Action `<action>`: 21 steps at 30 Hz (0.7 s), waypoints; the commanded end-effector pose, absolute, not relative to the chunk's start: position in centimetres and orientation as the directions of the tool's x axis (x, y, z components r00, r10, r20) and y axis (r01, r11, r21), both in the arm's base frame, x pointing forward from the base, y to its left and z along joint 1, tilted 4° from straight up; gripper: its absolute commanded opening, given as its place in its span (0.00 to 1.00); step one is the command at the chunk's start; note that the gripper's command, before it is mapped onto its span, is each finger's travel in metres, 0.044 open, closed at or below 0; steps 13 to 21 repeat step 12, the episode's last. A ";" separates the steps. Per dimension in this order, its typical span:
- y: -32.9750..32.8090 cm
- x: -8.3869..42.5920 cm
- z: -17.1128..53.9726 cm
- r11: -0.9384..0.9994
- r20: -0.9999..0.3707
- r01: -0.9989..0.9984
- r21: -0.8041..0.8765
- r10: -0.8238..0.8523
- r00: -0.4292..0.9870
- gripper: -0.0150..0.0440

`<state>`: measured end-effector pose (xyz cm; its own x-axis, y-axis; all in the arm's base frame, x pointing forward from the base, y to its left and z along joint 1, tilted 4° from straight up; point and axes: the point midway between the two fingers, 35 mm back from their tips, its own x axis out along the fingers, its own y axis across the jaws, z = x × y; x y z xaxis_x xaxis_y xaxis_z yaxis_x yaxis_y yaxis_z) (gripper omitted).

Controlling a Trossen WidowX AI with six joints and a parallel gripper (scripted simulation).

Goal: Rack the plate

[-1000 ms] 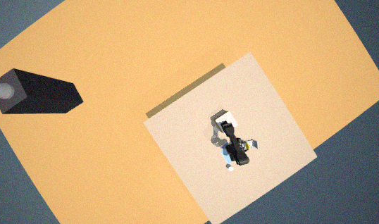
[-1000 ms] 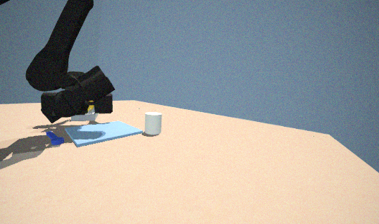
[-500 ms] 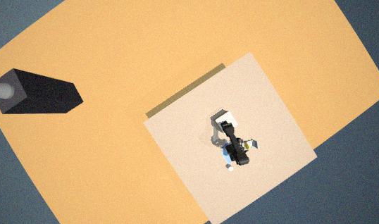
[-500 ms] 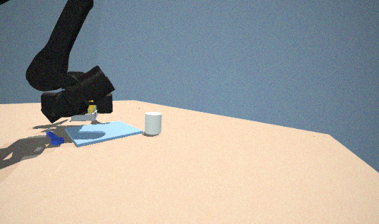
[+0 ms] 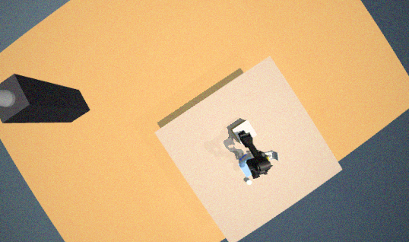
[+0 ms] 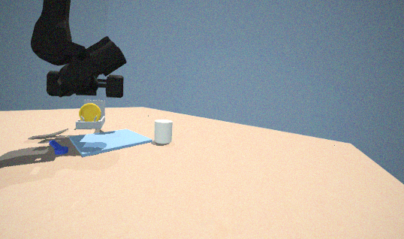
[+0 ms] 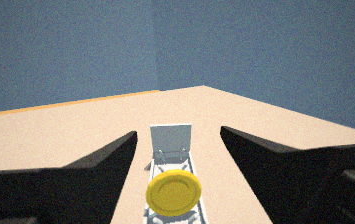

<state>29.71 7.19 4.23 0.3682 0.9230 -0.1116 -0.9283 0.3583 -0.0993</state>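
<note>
The yellow plate stands on edge in the front part of the dish rack, its round face toward the exterior camera. The white dish rack has a tall panel at its far end. Short rails show at the plate's lower edge in the exterior view; the exact slot is hard to tell. My gripper is open and empty. It is above the plate and apart from it, with clear space between them in the exterior view. The plate's lower edge is partly hidden.
A light blue board lies on the table in front of the rack. A white cup stands beside the board's right corner. A dark blue object lies at the board's left. The arm's base is behind the board in the top view.
</note>
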 end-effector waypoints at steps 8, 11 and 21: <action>7.4 29.3 8.8 0.374 -0.108 -0.924 -0.079 0.918 0.381 0.93; 7.0 30.3 8.7 0.420 -0.162 -0.907 -0.016 0.894 0.417 0.93; 6.9 30.7 8.7 0.436 -0.182 -0.900 0.005 0.885 0.428 0.93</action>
